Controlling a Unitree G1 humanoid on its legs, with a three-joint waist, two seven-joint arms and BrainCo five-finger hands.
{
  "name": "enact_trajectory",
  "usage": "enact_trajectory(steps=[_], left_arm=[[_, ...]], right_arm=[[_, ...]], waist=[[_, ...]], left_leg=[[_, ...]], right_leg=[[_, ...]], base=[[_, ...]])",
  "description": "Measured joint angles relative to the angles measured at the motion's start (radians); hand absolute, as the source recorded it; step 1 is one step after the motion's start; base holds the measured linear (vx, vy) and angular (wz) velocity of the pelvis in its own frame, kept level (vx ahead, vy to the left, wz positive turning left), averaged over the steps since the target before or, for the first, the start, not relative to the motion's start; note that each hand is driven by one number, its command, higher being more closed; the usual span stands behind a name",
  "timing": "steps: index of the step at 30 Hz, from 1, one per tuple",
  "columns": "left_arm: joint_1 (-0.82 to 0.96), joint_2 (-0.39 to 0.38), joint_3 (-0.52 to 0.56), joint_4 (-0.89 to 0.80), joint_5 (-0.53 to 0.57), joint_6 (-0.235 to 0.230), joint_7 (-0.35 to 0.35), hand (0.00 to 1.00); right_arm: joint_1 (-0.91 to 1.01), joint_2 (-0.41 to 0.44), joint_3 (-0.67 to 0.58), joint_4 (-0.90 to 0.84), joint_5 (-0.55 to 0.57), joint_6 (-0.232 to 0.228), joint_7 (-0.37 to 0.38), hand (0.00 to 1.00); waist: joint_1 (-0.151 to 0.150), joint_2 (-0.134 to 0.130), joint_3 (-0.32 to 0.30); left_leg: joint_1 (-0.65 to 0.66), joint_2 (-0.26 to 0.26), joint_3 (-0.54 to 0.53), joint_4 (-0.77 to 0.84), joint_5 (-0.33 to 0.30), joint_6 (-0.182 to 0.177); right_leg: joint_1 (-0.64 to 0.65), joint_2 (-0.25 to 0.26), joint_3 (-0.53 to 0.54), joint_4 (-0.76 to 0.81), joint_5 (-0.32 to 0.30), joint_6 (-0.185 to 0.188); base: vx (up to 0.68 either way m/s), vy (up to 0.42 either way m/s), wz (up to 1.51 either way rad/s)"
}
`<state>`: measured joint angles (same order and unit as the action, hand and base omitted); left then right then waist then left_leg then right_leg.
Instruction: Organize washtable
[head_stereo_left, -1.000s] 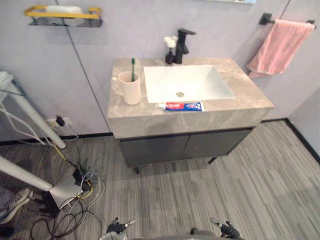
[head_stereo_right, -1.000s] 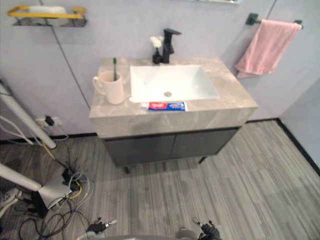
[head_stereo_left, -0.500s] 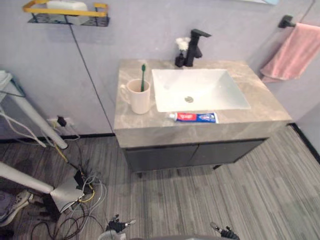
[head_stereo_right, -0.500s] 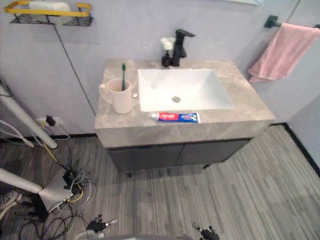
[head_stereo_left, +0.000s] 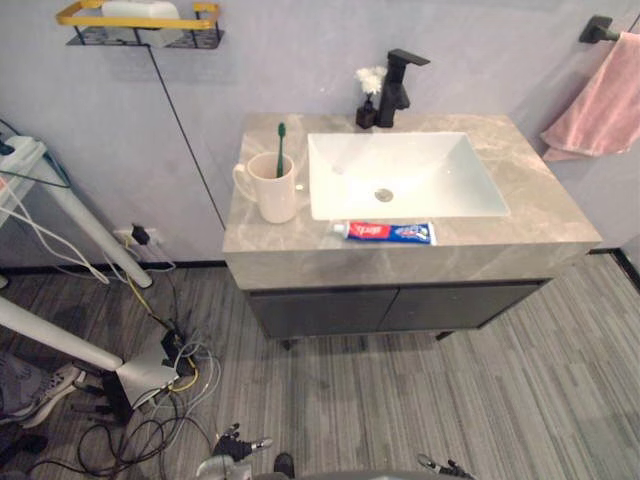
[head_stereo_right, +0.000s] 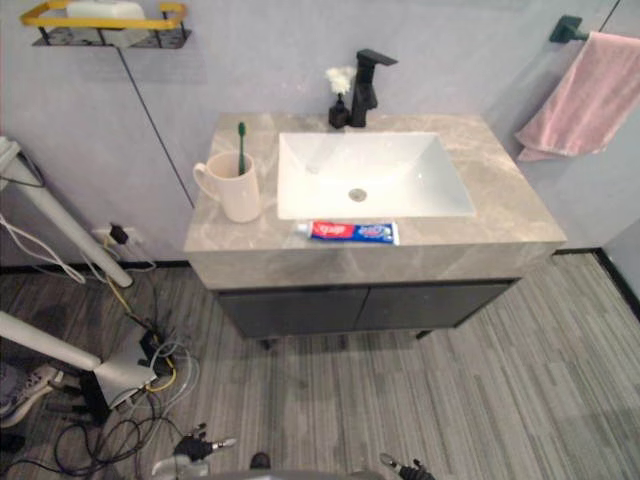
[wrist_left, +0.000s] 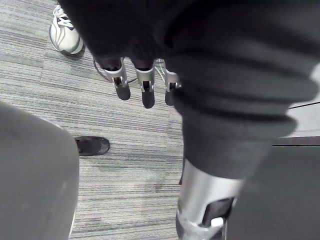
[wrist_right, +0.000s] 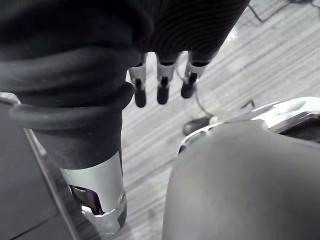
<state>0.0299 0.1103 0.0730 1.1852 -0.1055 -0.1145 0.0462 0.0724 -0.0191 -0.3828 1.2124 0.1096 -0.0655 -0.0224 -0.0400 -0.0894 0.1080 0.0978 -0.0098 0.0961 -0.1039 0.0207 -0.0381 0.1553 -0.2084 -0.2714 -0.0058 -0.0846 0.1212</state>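
Note:
A grey marble washtable (head_stereo_left: 520, 190) stands against the wall with a white basin (head_stereo_left: 420, 180) set in it. A cream mug (head_stereo_left: 275, 190) with a green toothbrush (head_stereo_left: 280, 140) upright in it sits left of the basin. A toothpaste tube (head_stereo_left: 385, 232) lies flat along the front edge, just before the basin. A black faucet (head_stereo_left: 397, 85) and a small dark vase of white flowers stand behind the basin. My left hand (wrist_left: 142, 85) and right hand (wrist_right: 162, 85) hang low over the floor, fingers straight, holding nothing, far from the table.
A pink towel (head_stereo_left: 605, 100) hangs on a bar at the right wall. A yellow-railed wall shelf (head_stereo_left: 140, 20) is up at the left. White stand legs (head_stereo_left: 70, 215) and tangled cables (head_stereo_left: 160, 370) cover the floor at the left, with a person's sneaker (wrist_left: 65, 35) nearby.
The camera has moved: the washtable now sits more to the right and a little nearer in the picture. Nothing on the table has shifted.

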Motion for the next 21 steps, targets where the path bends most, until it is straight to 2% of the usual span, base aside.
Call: enact_trajectory(steps=[4,11,21], left_arm=[[0.000,0.000,0.000,0.002,-0.002,0.000,-0.002,0.00],[-0.001,0.001,0.009,0.004,-0.021,-0.002,-0.024,0.00],[-0.002,0.010,0.019,0.003,-0.019,-0.002,-0.023,0.00]], right_arm=[[0.003,0.001,0.000,0.000,0.020,-0.002,0.002,0.00],[0.010,0.007,-0.008,0.001,0.136,-0.007,0.003,0.00],[0.010,0.006,-0.121,-0.016,0.274,-0.024,-0.024,0.00]], waist=[[-0.001,0.000,0.000],[-0.002,-0.001,0.016],[-0.001,-0.004,0.018]], left_leg=[[0.003,0.001,0.004,0.000,0.000,0.000],[0.029,0.013,0.036,0.000,-0.003,-0.004],[0.028,0.015,0.052,-0.001,-0.005,-0.004]], right_leg=[[0.002,0.000,0.003,0.000,0.000,0.000],[0.017,0.009,0.030,0.002,0.005,-0.004],[0.006,0.010,0.051,0.000,0.011,-0.005]], base=[[0.00,0.000,0.00],[-0.02,-0.016,-0.11],[-0.03,-0.020,-0.06]])
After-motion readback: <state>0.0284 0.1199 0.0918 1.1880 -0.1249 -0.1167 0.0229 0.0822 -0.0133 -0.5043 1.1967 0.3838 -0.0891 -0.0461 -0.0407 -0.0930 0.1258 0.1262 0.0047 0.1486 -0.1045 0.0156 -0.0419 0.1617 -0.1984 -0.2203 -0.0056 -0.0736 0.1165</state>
